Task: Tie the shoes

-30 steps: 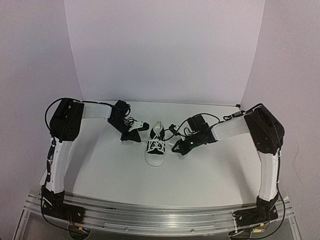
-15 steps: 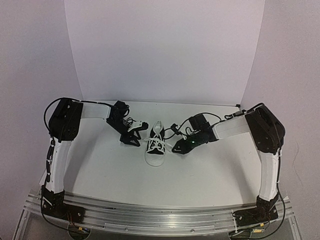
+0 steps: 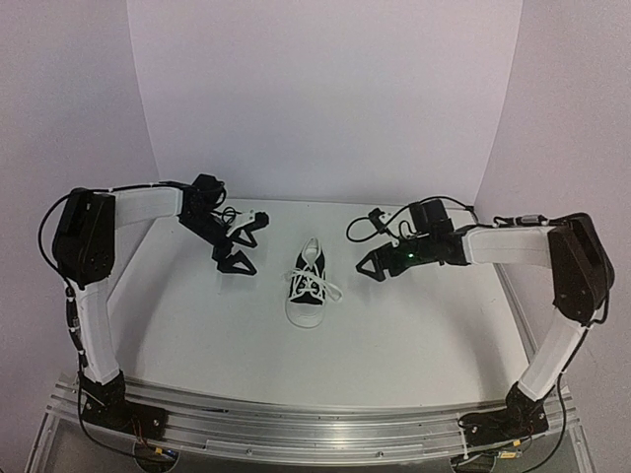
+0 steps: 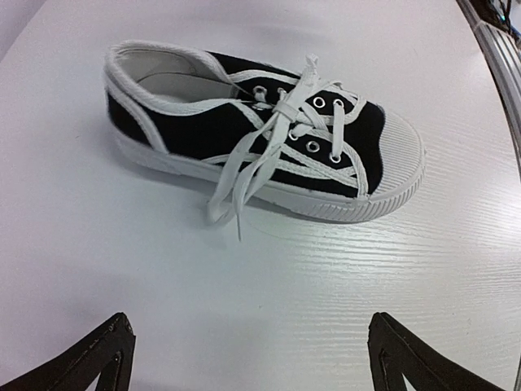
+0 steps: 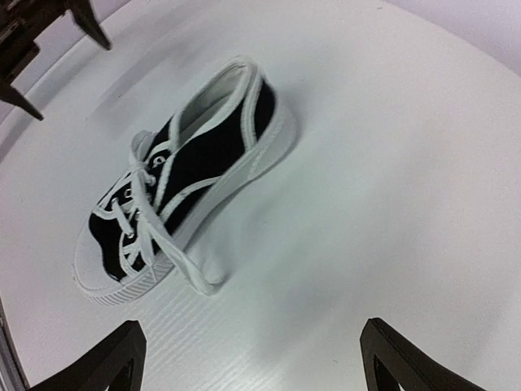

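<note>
A small black sneaker (image 3: pixel 309 287) with a white toe cap stands in the middle of the white table (image 3: pixel 414 325), toe toward the arms. Its white laces (image 4: pixel 281 122) are crossed in a knot over the tongue, and loose loops hang down each side (image 5: pixel 175 252). My left gripper (image 3: pixel 244 244) hovers to the shoe's left, open and empty; in the left wrist view the left gripper (image 4: pixel 249 319) frames bare table short of the shoe (image 4: pixel 244 138). My right gripper (image 3: pixel 379 259) hangs to the right, also open and empty, and in its own view the right gripper (image 5: pixel 252 324) is apart from the shoe (image 5: pixel 203 155).
A white backdrop (image 3: pixel 325 99) curves up behind the table. The aluminium rail (image 3: pixel 315 424) with both arm bases runs along the near edge. A black cable loop (image 3: pixel 357 228) hangs off the right wrist.
Both grippers went from shut beside the shoe to wide open, letting go of the laces. Each arm drew back outward and away from the shoe.
</note>
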{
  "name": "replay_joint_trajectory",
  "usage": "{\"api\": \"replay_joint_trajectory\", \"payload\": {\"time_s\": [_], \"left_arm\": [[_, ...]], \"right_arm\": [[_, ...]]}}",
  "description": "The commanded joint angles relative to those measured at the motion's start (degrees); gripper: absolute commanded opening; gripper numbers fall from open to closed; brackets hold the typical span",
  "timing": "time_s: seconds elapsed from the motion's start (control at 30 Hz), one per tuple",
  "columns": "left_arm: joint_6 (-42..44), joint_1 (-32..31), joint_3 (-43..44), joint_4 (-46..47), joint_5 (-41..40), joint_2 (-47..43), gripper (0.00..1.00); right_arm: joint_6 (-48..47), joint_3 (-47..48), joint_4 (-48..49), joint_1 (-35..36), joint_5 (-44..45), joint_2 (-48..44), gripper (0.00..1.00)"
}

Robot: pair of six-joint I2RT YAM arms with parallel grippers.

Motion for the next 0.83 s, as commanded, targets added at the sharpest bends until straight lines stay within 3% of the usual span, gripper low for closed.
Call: {"api": "replay_joint_trajectory", "payload": {"time_s": [0.0, 0.1, 0.23, 0.33, 0.6, 0.8], "left_arm": [[-7.23, 6.06, -5.99, 1.63, 2.48, -7.94, 1.0], [-17.66, 11.6, -12.19, 7.5, 4.58, -13.79, 1.0], [-29.95, 19.48, -24.1, 18.68, 5.66, -24.16, 1.0], [-34.23, 21.33, -33.6, 26.83, -0.12, -31.97, 1.0], [-61.4, 21.25, -56.04, 59.38, -18.11, -41.56, 1.0], [-62.0, 21.25, -62.74, 69.32, -16.59, -42.38, 1.0]], "right_arm": [[9.45, -5.17, 4.11, -5.13, 9.65, -8.29, 0.93], [15.78, -8.69, 6.26, -9.41, 15.88, -11.71, 0.93], [17.11, -12.65, 7.5, -10.53, 24.07, -15.13, 0.93], [20.34, -15.68, 7.56, -10.48, 29.61, -16.56, 0.92], [30.56, -22.41, 8.46, -10.45, 39.17, -18.62, 0.91], [32.89, -23.95, 8.5, -10.43, 40.48, -18.04, 0.86]]}}
